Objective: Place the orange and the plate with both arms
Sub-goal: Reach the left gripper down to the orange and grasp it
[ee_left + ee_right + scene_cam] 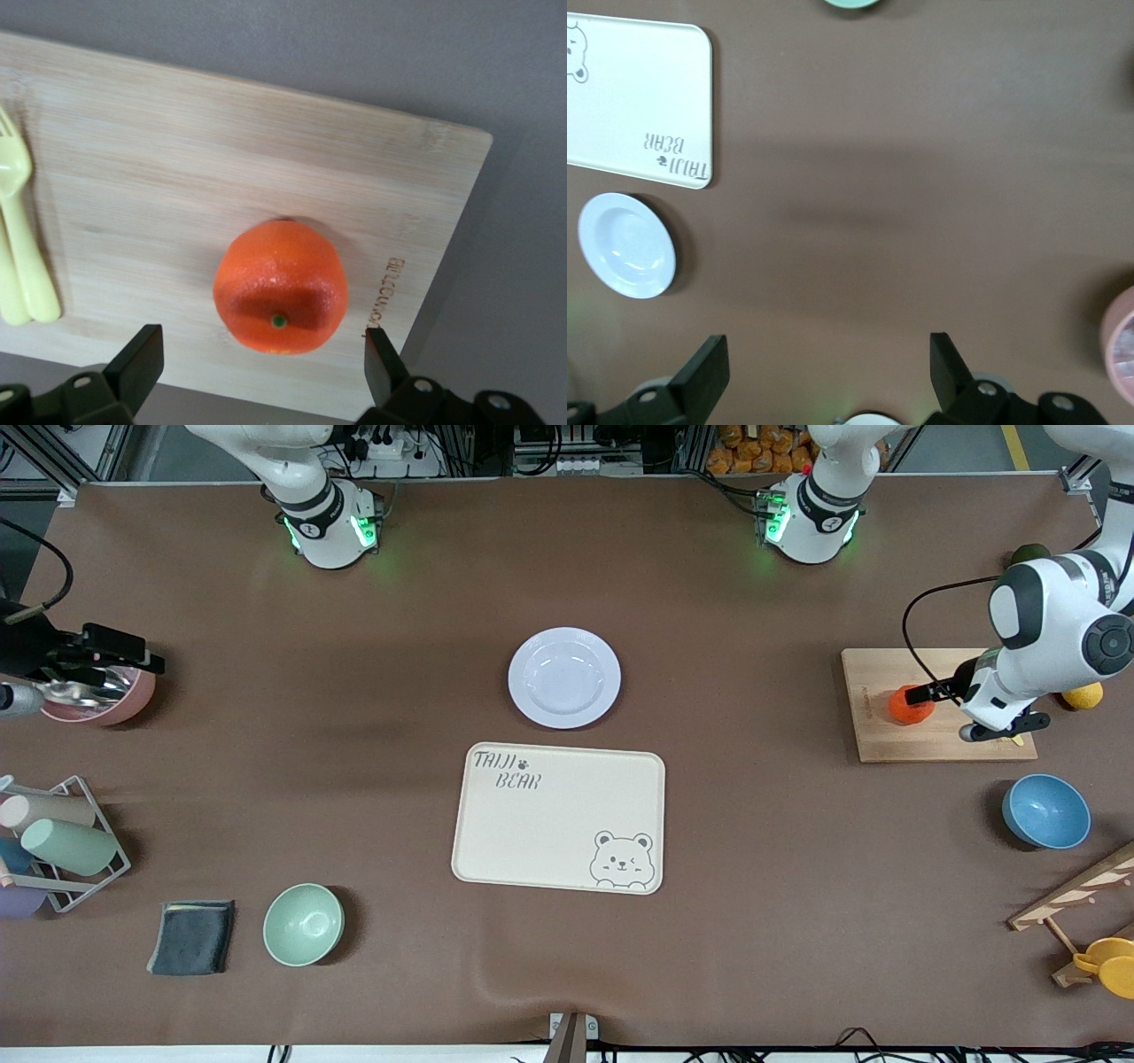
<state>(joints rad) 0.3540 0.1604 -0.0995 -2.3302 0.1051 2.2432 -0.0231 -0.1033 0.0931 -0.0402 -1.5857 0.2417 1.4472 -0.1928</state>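
The orange (910, 705) (280, 287) sits on a wooden cutting board (877, 731) (177, 159) toward the left arm's end of the table. My left gripper (926, 693) (261, 345) hovers open just above it, one finger on each side, not touching. The pale plate (564, 677) (626, 245) lies empty mid-table, just farther from the front camera than the cream bear tray (558, 817) (638, 97). My right gripper (111, 660) (828, 350) is open and empty, high over the right arm's end of the table, above a pink bowl (106, 695).
A yellow fork (22, 239) lies on the board, with a lemon (1083, 694) and a dark green fruit (1029, 554) close by. Nearer the front camera are a blue bowl (1046, 810), a mint bowl (303, 924), a grey cloth (192, 936) and a cup rack (62, 841).
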